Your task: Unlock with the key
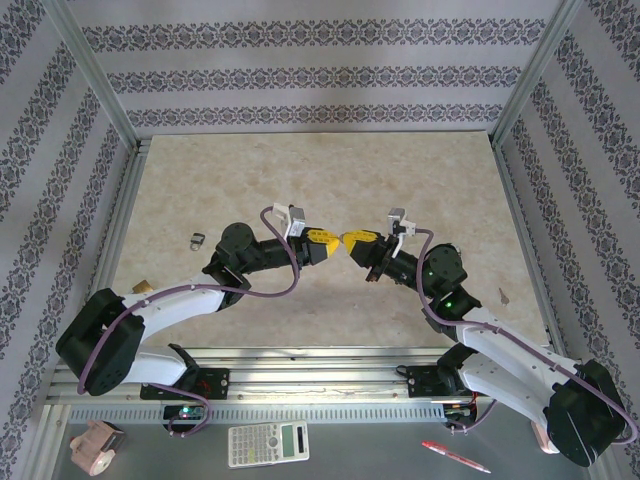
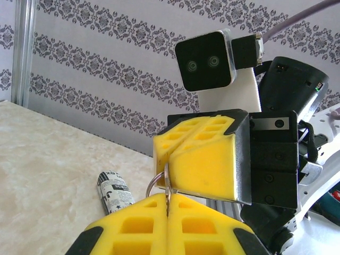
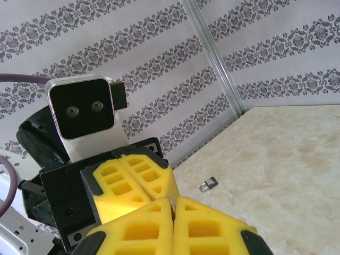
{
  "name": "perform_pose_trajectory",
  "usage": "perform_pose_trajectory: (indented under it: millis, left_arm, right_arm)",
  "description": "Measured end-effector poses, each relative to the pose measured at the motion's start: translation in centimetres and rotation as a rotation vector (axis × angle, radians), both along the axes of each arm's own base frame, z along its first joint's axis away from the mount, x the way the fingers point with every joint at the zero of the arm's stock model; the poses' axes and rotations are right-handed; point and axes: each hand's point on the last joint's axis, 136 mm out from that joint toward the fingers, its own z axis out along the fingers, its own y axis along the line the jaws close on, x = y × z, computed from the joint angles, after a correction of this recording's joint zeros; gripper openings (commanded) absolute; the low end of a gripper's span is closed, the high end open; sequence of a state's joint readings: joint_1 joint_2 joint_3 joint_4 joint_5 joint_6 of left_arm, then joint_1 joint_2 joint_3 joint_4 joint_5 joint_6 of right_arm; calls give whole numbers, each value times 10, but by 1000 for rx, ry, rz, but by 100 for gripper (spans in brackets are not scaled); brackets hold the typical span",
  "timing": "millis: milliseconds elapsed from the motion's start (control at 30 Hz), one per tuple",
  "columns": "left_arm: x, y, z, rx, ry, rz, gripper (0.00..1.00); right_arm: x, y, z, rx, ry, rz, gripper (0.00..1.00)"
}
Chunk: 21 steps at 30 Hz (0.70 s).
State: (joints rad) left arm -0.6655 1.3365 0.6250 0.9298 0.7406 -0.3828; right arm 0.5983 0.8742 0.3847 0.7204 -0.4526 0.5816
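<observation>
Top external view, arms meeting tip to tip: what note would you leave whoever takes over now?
Left claw: shut on the small metal key with its ring.
Right claw: shut, seemingly pinching the same key's other end.
The small silver padlock lies on the beige tabletop, left of both claws, apart from them.
Done: key is off the table, mid-handover.
Left: release one claw, bring key to padlock, insert, turn.

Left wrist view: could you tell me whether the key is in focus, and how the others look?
Left wrist: key and its ring sharp, evenly lit, no glare. Right wrist: padlock small yet distinct. Top external: soft, faint shadows beneath the arms.
</observation>
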Motion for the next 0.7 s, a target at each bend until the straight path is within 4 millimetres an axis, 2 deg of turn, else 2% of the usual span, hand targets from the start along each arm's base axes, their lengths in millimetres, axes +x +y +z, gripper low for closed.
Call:
perform_pose_trajectory:
  millis: [200,233,267,400,467,567,700]
  left_arm:
    - [0,1,1,0,-2,-6,0]
    - [0,1,1,0,-3,-8,0]
    - [0,1,1,0,-4,-9,0]
    - [-4,-3,-1,48,7,-56,0]
    - [-8,-4,0,97,9,-80,0]
    - [-16,-1,8,169,-13,-104,0]
    - [-26,9,15,276,-46,-112,0]
  right_arm:
    - [1,1,0,6,-1,2,0]
    - [1,1,1,8,0,3,3]
    - [1,1,1,9,-1,4,11]
    - [-1,1,-5,-10,18,9,45]
    - [-1,-2,-8,-26,23,-1,55]
    - [-3,-10,-9,-46,10,-14,64]
    - [-5,-24,-7,-57,-17,-34,67]
